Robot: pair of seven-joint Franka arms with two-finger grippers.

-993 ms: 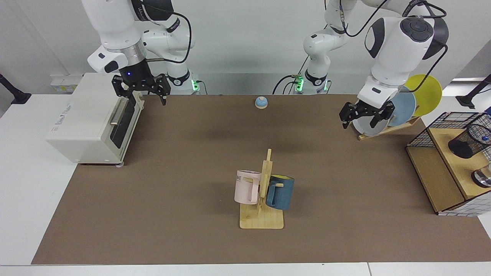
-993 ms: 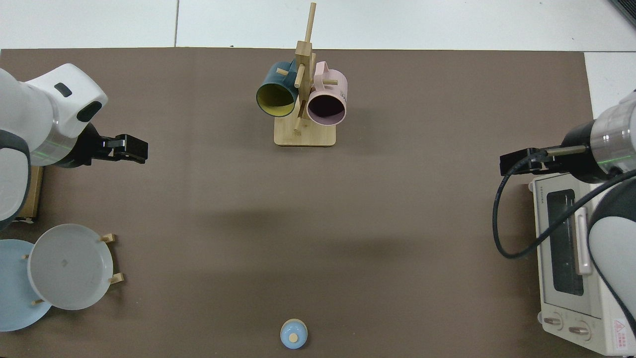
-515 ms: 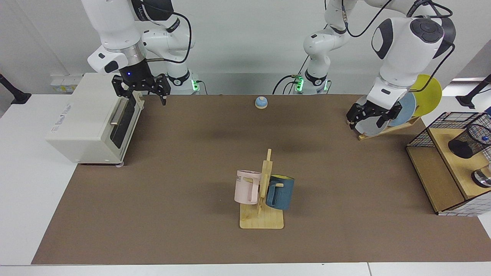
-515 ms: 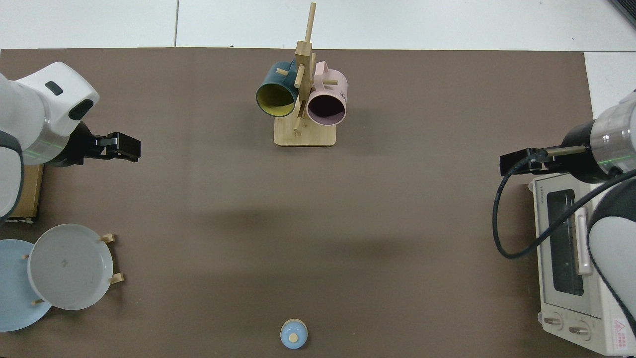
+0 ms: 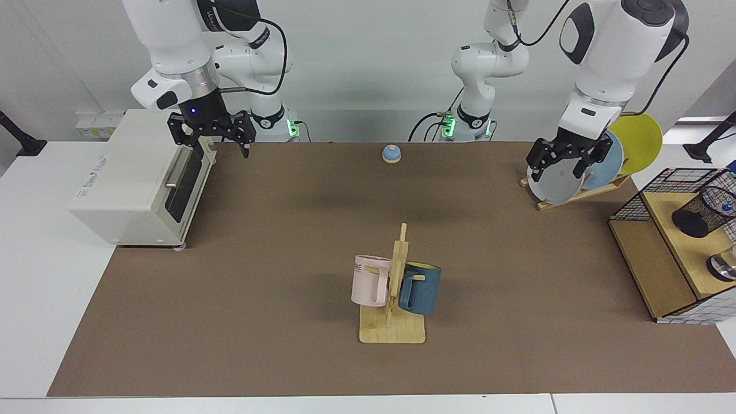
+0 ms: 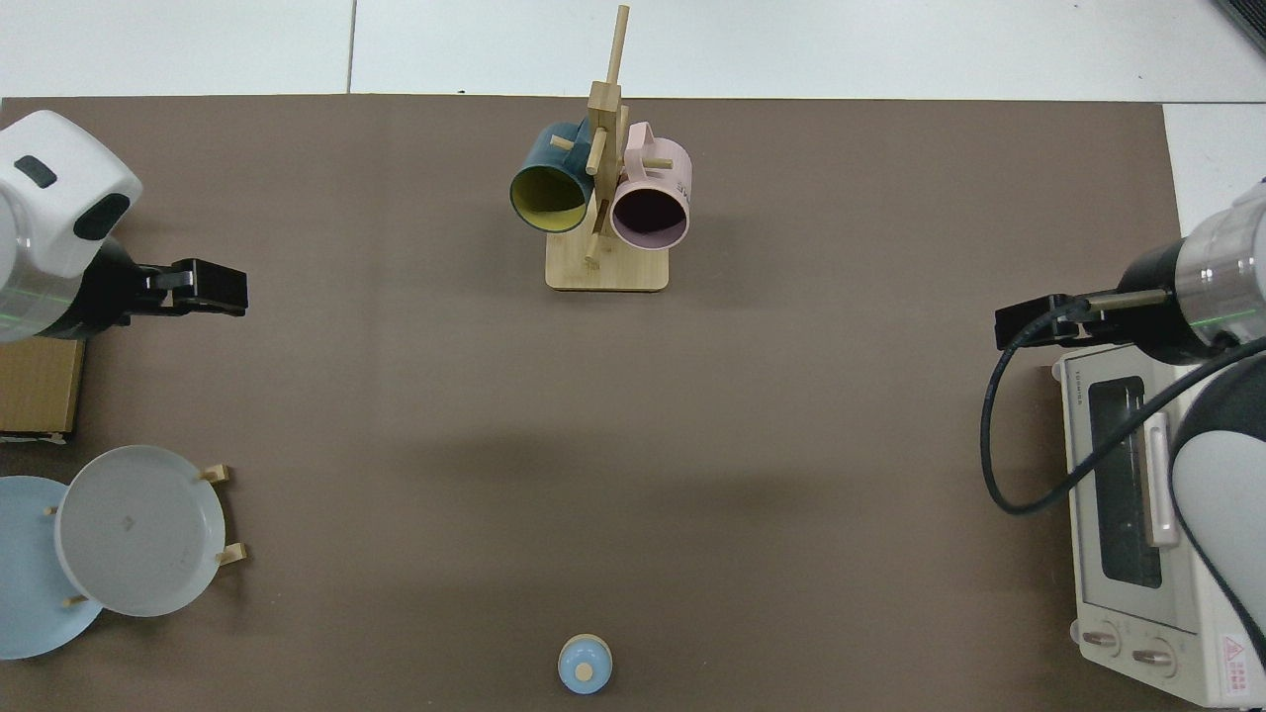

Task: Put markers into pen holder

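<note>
The pen holder (image 5: 697, 214), a black wire-mesh cup, leans on the wooden shelf (image 5: 644, 259) at the far right of the facing view. A small blue spot shows through its mesh; I cannot make out a marker's barrel anywhere. My left gripper (image 5: 563, 168) hangs open and empty in front of the plates, well to the left of the holder. From above, the left gripper (image 6: 223, 289) sits at the mat's left side. My right gripper (image 5: 222, 150) waits open and empty over the toaster oven's door edge, and the right gripper (image 6: 1019, 324) shows beside the oven in the top view.
A white toaster oven (image 5: 126, 178) stands on the left. A wooden mug rack (image 5: 393, 330) with a pink mug (image 5: 368, 280) and a blue mug (image 5: 422, 287) stands mid-table. Plates (image 5: 552, 181) lean in a rack at the back right. A small blue bell (image 5: 391, 153) sits at the back.
The left arm has risen a little, keeping its open gripper in front of the plates. The right arm has not moved.
</note>
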